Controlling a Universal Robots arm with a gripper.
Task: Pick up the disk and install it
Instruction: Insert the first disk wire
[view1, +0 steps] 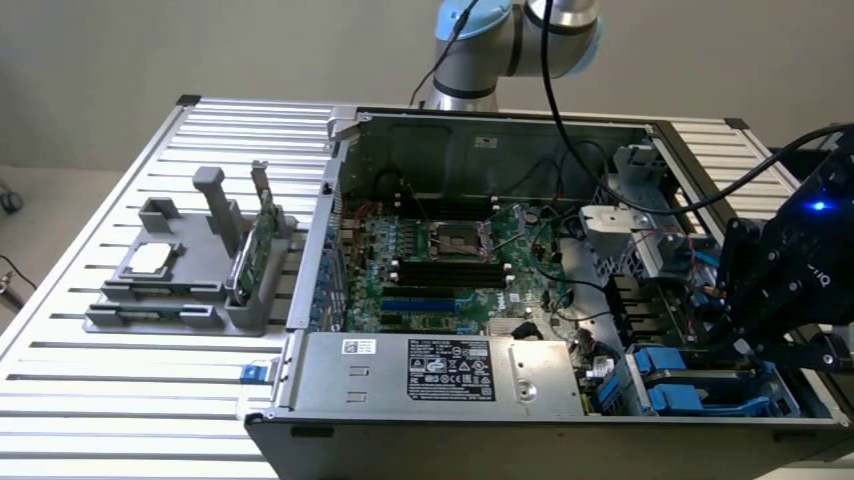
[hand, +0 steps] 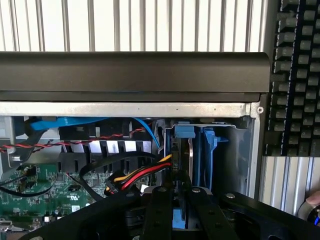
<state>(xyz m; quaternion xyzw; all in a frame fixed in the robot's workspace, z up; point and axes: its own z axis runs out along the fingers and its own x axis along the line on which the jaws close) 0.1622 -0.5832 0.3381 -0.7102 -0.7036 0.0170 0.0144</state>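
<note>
In the exterior view we cannot see the gripper's (view1: 774, 345) fingertips: the black wrist assembly at the exterior view's right hangs over the near right corner of the open computer case (view1: 467, 125) and covers whatever sits between them. There we make out blue drive brackets (view1: 681, 385) in the bay, but not the disk itself. The wrist view fills that gap: the disk (hand: 189, 157) stands on edge in the drive bay, a thin silver edge between blue plastic rails, and the two black fingers (hand: 162, 210) are closed just to the left of it, near where the power wires end. Its label is hidden. The wrist view also shows red, yellow and black power wires (hand: 142, 174) beside the bay, and a keyboard (hand: 295, 75) outside the case. The exterior view alone gives us the motherboard (view1: 441, 260), the power supply (view1: 441, 372) and a grey parts holder (view1: 187, 275) on the slatted table (view1: 107, 400).
</note>
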